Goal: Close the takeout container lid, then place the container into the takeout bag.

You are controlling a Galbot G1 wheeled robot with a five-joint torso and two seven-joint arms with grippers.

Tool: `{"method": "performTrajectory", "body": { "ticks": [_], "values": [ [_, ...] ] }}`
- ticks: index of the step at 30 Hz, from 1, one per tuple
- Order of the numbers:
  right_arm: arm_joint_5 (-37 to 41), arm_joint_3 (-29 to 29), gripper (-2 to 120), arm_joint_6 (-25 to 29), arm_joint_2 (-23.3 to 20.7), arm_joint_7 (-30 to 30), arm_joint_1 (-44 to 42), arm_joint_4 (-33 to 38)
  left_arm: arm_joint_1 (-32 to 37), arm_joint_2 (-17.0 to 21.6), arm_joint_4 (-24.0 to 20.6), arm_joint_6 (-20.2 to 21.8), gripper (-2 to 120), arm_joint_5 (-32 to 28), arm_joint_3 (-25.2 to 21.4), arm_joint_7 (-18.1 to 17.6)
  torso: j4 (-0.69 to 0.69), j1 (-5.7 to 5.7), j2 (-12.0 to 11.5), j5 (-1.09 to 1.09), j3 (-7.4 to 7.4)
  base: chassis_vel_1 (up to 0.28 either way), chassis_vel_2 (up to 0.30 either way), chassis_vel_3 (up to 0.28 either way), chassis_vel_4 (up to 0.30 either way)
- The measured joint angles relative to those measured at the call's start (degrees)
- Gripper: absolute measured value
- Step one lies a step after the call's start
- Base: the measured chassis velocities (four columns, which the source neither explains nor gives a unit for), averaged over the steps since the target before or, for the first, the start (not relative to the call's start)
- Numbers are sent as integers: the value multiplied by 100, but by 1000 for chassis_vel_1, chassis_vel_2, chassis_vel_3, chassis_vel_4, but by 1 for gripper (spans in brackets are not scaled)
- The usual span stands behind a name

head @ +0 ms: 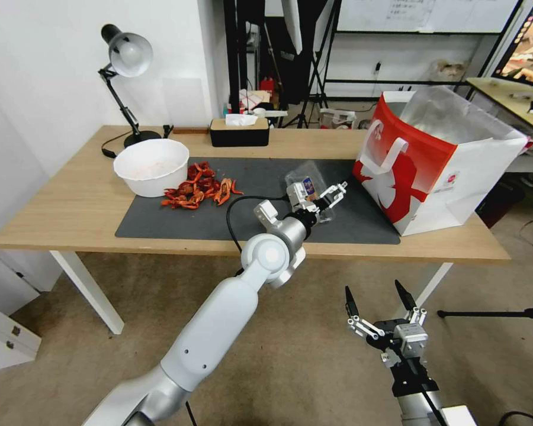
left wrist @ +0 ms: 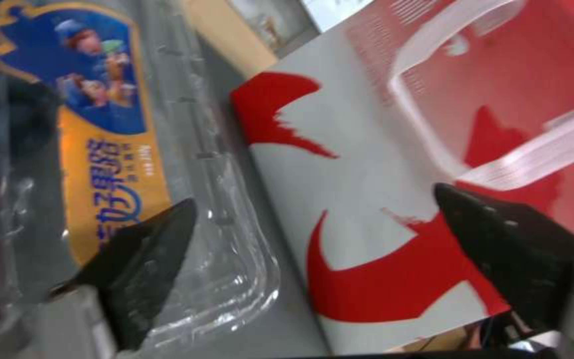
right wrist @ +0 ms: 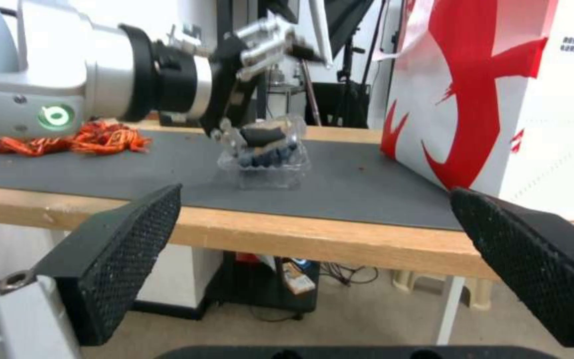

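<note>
Left tool (head: 331,198) reaches out over the dark mat (head: 160,222) on the bench (head: 71,207), its fingers spread wide right at the takeout container (head: 314,183). From the left wrist view, one dark fingertip (left wrist: 147,269) lies over the clear plastic of the lid (left wrist: 227,249), close to its blue-and-orange sticker (left wrist: 111,164), while the other fingertip (left wrist: 500,249) hangs apart against the red-and-white wall of the takeout bag (left wrist: 366,164); nothing is clamped between them. Whether the first fingertip actually touches the plastic cannot be told.

From the right wrist view the takeout container (right wrist: 264,159) sits on the mat with dark blueberries in its lower half, and the left tool (right wrist: 254,94) comes down on it from about 10 o'clock. How far the lid stands from fully closed cannot be told.

On the head view, the takeout bag (head: 438,171) stands upright at 3 o'clock of the container, just beside it, its mouth open and silvery lining showing, one white handle (head: 388,151) hanging over the red side.

Right tool (head: 380,307) hangs low in front of the bench edge at about 5 o'clock of the container, well apart from it, fingers wide and holding nothing.

Toward 9 o'clock on the mat lie red crayfish shells (head: 198,186) and a white bowl (head: 151,165). A desk lamp (head: 124,56) and a black tissue box (head: 238,131) stand at the bench's far edge.
</note>
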Motion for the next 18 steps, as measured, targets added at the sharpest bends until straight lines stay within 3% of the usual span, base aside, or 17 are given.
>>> {"method": "performTrajectory", "body": {
  "ticks": [11, 17, 18],
  "values": [
    [852, 258, 100, -431, -221, -158, 148, 357, -34, 66, 54, 118, 49, 173, 42, -216, 0, 0, 1, 0, 0, 0, 0, 0, 0],
    [2161, 635, 100, -976, -493, -352, 334, 673, -57, 83, 88, 190, 29, 316, 101, -283, 0, 0, 1, -1, 0, 0, 0, 0, 0],
    [2969, 865, 100, -1299, -646, -394, 448, 834, -98, 79, 137, 195, 21, 343, 135, -289, 1, 0, 1, 0, 0, 0, 0, 0, 0]
  ]
}}
